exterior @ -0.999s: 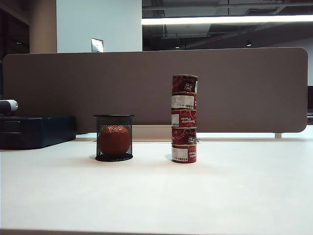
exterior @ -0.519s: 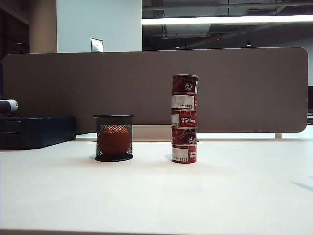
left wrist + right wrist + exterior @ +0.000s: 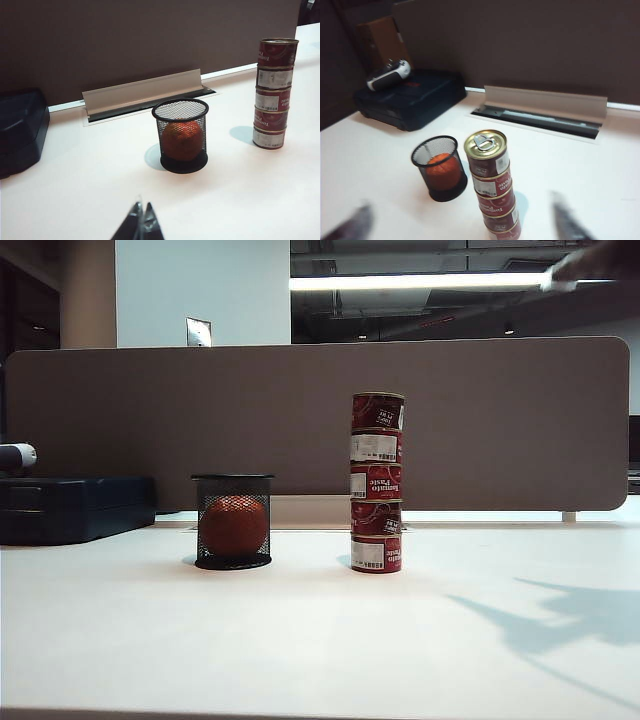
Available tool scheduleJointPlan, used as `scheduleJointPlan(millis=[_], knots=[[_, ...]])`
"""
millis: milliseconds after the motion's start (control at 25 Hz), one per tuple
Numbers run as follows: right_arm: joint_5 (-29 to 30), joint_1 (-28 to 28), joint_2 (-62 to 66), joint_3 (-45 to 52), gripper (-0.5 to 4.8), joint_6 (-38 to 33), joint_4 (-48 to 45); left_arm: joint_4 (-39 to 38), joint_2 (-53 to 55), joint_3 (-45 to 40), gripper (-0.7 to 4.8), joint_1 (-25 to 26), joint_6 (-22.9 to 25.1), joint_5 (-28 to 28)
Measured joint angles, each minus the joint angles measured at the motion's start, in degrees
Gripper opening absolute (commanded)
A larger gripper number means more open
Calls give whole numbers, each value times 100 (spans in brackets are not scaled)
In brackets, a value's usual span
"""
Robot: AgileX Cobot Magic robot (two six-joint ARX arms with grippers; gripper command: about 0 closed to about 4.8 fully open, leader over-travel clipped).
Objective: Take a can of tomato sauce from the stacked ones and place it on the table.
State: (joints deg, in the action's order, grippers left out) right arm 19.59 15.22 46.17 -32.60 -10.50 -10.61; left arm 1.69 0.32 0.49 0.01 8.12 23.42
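Both claws hover over the white table (image 3: 300,640) before a brown divider (image 3: 200,420).

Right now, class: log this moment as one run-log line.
stage: approach | right gripper: open, above stacked cans | left gripper: shut, parked | top can: untouched | table: no can placed

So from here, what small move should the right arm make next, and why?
Probably lower the open right gripper around the top can of tomato sauce. Its fingers stand wide apart, above and short of the stack, all five cans still piled. The left gripper sits shut, well back, near the table.
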Motion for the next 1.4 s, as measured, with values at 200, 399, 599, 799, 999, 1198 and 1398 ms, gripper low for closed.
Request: scheduleJointPlan(millis=[200,399,599,799,999,1198,1398], knots=[[-297,372,1248,-619,479,2,-245,-28,0,0,-5,0,0,2],[-297,424,2326,-1255,479,0,-564,-107,0,0,-5,0,0,2],[-306,479,3093,-1908,479,0,-588,-153,0,0,-6,0,0,0],[-306,597,3617,-2271,479,0,-601,-170,0,2,-5,0,0,2],[-350,662,4159,-2494,479,0,-595,-208,0,0,-6,0,0,0],[-354,739,4459,-2507,479,0,-623,-291,0,2,-5,0,0,0],[-369,809,4688,-2509,479,0,-841,-310,0,0,-6,0,0,0]])
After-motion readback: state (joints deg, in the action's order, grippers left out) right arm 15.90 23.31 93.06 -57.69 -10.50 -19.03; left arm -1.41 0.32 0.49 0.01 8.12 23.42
